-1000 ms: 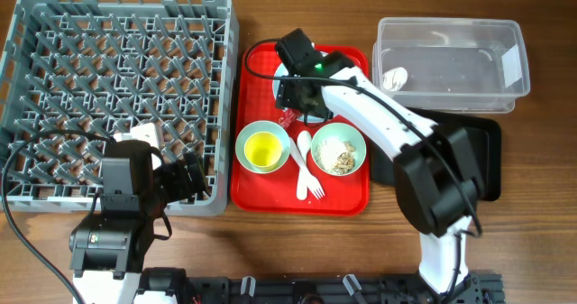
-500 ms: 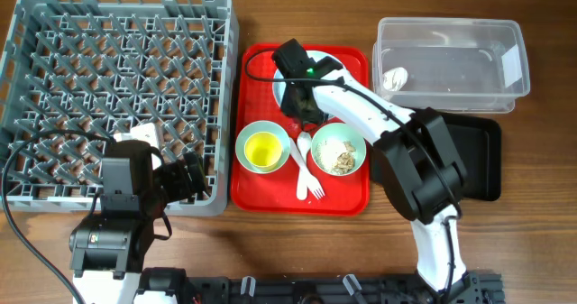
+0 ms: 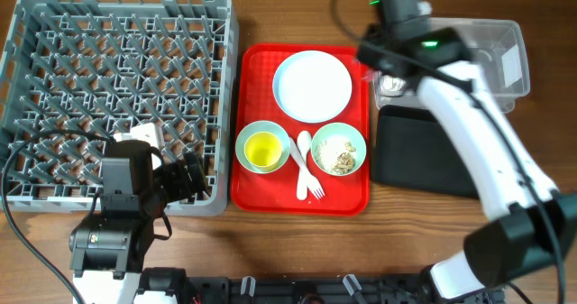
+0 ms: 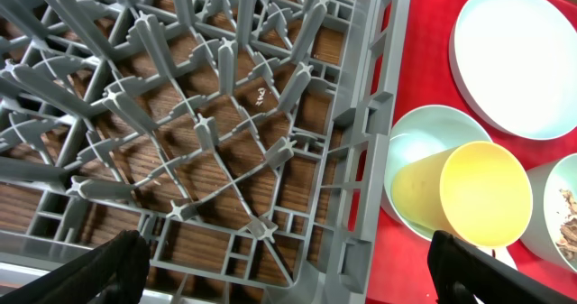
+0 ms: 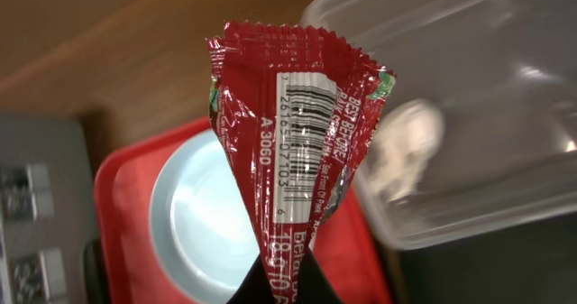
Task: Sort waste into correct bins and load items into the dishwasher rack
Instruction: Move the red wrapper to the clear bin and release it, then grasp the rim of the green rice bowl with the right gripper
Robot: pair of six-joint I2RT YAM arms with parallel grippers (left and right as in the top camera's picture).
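Observation:
My right gripper (image 5: 284, 284) is shut on the red wrapper (image 5: 302, 124), which hangs in the air between the plate (image 5: 203, 223) and the clear tub (image 5: 469, 96). From overhead, the right gripper (image 3: 379, 62) is at the tub's (image 3: 487, 47) near left corner. A white scrap (image 5: 410, 146) lies inside that tub. The black tray (image 3: 415, 151) sits in front of it. On the red tray (image 3: 257, 69) are the plate (image 3: 312, 86), a bowl holding the yellow cup (image 3: 262, 148), a bowl with food scraps (image 3: 338, 149), and the spoon and fork (image 3: 305, 164). My left gripper (image 3: 194, 179) stands open over the rack's (image 3: 117, 87) near right corner.
In the left wrist view the rack's pegs (image 4: 225, 115) fill the left, with the yellow cup (image 4: 482, 191) in its bowl (image 4: 415, 151) on the right. Bare wooden table (image 3: 297, 241) runs along the front edge.
My right gripper closed on the red wrapper beside the plate, lifted it and swung back and right to the clear tub's corner. The left arm has not moved.

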